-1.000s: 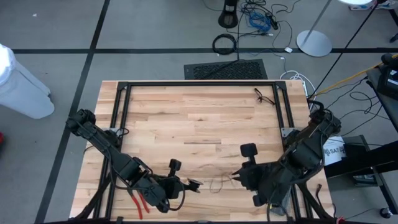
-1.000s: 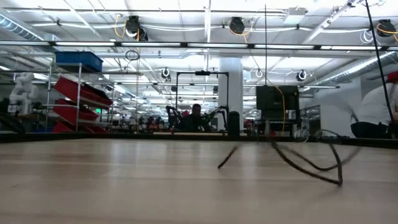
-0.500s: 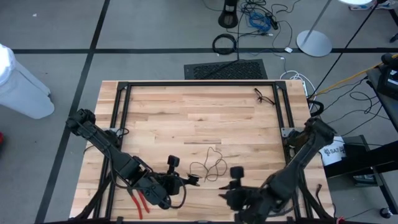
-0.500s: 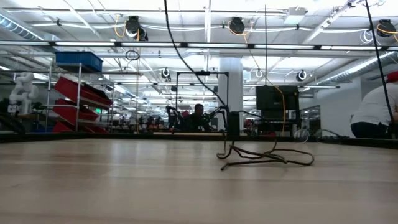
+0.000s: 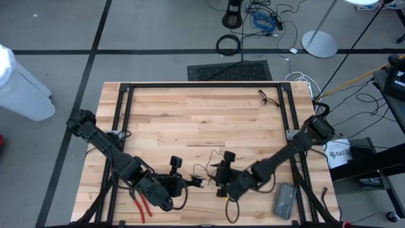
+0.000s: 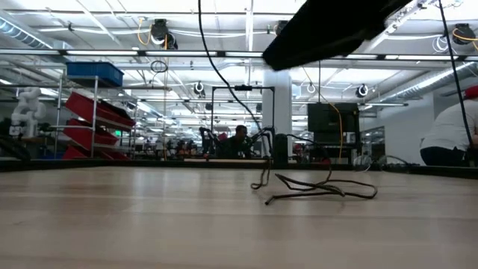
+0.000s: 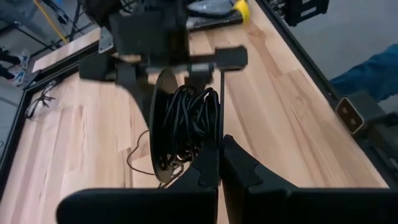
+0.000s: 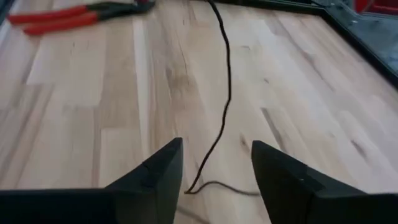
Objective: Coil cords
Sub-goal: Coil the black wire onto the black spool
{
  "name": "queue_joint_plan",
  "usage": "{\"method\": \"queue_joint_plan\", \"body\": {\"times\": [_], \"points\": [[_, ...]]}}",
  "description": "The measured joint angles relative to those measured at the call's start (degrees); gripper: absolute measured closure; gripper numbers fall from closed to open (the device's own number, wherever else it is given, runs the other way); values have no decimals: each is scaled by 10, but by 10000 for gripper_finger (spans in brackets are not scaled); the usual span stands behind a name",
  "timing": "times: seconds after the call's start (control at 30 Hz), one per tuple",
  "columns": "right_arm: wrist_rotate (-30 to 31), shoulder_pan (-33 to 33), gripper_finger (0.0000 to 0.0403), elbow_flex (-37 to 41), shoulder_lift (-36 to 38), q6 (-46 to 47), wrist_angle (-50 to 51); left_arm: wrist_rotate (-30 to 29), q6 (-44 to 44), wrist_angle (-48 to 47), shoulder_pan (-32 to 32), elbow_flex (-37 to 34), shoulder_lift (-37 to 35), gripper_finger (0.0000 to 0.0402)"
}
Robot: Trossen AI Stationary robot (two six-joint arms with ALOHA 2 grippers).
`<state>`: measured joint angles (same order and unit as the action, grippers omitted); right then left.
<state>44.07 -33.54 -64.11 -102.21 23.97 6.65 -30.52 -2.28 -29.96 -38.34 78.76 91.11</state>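
Partly coiled: bundle of cord [image 7: 183,127] clamped in shut left gripper [image 7: 214,163]; loose tail on table [image 5: 190,120] under half-open, empty right gripper [image 8: 214,163].

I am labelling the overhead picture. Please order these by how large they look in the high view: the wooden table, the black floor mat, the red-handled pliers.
1. wooden table, by far the largest.
2. black floor mat; it lies lower, farther from the camera, yet is clearly second.
3. red-handled pliers, smallest, partly hidden.
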Motion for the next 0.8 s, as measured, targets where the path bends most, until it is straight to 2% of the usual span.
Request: {"method": "queue_joint_plan", "body": {"times": [0.13, 0.33, 0.47, 0.67, 0.8], "points": [[-45, 33, 216, 49, 0, -35, -115, 0, 0, 0, 1, 0, -1, 399], [-68, 64, 225, 87, -17, -112, -269, 0, -1, 13, 1, 0, -2, 399], [-126, 87, 242, 86, -17, -119, -279, 0, -4, 13, 1, 0, -2, 399], [-129, 93, 278, 86, -17, -113, -278, 0, -5, 24, -2, 0, -2, 399], [-128, 92, 324, 86, -17, -111, -279, -4, -5, 25, -8, 0, -2, 399]]}}
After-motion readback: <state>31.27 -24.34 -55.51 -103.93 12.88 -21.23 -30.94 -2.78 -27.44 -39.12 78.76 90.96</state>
